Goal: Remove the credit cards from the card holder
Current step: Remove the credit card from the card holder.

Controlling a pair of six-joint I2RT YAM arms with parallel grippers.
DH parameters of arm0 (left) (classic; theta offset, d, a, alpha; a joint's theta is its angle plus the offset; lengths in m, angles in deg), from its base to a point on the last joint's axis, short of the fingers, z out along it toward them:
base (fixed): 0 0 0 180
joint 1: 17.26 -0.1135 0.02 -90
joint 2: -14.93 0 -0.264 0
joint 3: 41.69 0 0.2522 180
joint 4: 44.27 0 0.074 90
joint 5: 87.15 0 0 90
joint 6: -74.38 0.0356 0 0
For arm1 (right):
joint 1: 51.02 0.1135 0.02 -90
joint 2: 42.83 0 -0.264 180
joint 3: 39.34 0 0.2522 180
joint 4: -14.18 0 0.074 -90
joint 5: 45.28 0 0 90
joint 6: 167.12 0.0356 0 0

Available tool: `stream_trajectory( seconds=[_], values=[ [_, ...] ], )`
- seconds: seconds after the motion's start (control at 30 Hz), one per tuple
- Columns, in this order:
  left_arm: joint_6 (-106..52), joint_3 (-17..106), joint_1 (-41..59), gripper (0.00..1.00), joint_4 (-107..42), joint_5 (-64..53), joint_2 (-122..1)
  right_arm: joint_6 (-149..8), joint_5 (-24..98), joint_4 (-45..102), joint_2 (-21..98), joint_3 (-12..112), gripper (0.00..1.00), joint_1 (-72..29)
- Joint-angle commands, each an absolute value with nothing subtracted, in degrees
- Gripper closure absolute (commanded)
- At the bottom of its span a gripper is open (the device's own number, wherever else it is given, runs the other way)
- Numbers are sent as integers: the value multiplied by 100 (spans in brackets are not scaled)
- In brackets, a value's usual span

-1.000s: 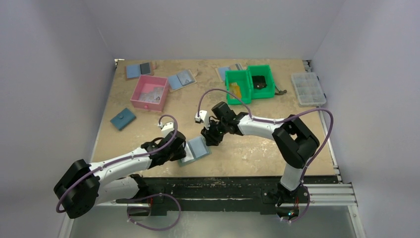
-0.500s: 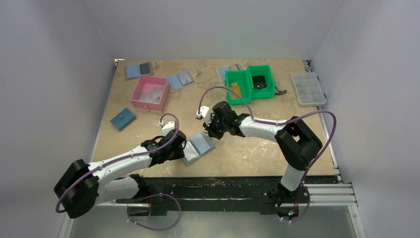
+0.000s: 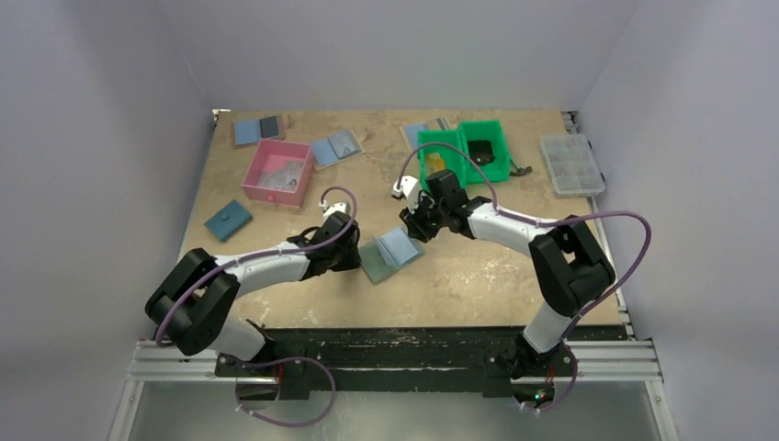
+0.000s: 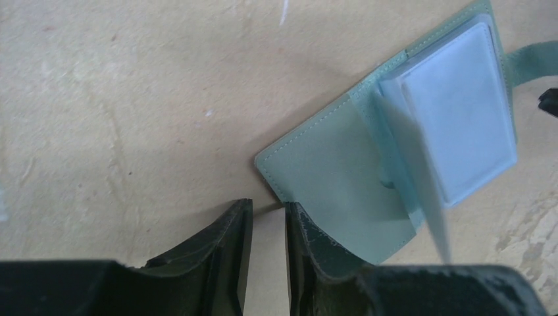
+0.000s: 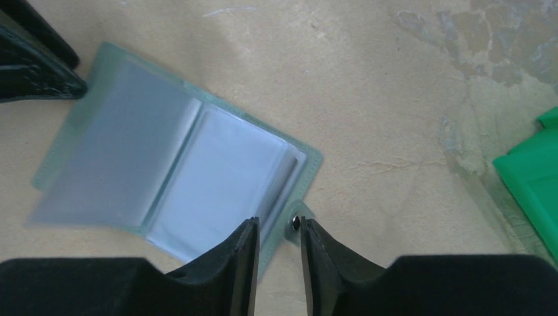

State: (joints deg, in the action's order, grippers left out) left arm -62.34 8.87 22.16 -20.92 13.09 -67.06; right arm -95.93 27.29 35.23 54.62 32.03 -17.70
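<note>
the card holder (image 3: 390, 254) lies opened flat on the bench (image 3: 478, 276), near the middle and between the two pincers. its outer skin is a dull grey-green, leather-like sheet with rounded corners and a line of stitching along the edge. inside sit frosted, pale blue plastic sleeves (image 4: 460, 112), smooth and slightly glossy. one thin leaf stands half lifted over the fold and shows only as a blur. the bench is a beige, mottled board with pale scuffs.

opened out, the holder is a long rectangle. its long axis runs on a slant from near-left to far-right in the overhead view, with the fold crossing it at the middle. a short strap with a small metal snap (image 5: 295, 222) sticks out from the far-right end.

the left pincer (image 4: 268, 209) is at the near-left end. its fingers are a narrow slot apart with bare bench showing between them, and nothing is pinched. one fingertip (image 4: 299, 220) touches the corner of the green cover.

the right pincer (image 5: 278, 224) is at the opposite end, its fingers almost together. the snap strap lies right at their tips. i cannot tell whether it is clamped or only beside them.

a corner of a green plastic bin (image 5: 530, 178) shows beyond the holder on the right wrist view, apart from it.
</note>
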Motion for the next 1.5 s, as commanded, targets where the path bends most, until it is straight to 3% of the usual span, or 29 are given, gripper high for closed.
stream_trajectory(
  seconds=[0.0,0.2,0.37,0.5,0.57,0.97,1.17,1.47],
  values=[
    [-5882,996,2194,72,-2279,1028,-6840,-9951,2419,3712,4828,3214,60,-1743],
    [-6092,449,2194,71,-2346,1178,-5360,-10114,1779,4001,4387,3217,54,-1760],
    [-6350,-95,2186,53,-2541,1120,-3837,-9880,1123,4145,4728,3321,56,-1757],
    [-6563,-464,2176,37,-2930,795,-3081,-9685,1246,4072,4962,3313,64,-1759],
    [-6733,-699,2176,35,-3502,514,-2929,-9595,1321,4064,5106,3333,66,-1764],
    [-7421,-1357,2175,34,-4824,-84,-3407,-9322,1514,4059,5597,3437,61,-1769],
    [-7487,-1539,2171,34,-4948,-68,-3537,-9354,1651,4088,5543,3480,49,-1769],
    [-7480,-1685,2170,34,-5059,-11,-3754,-9470,2112,4132,5543,3464,49,-1769]
  ],
)
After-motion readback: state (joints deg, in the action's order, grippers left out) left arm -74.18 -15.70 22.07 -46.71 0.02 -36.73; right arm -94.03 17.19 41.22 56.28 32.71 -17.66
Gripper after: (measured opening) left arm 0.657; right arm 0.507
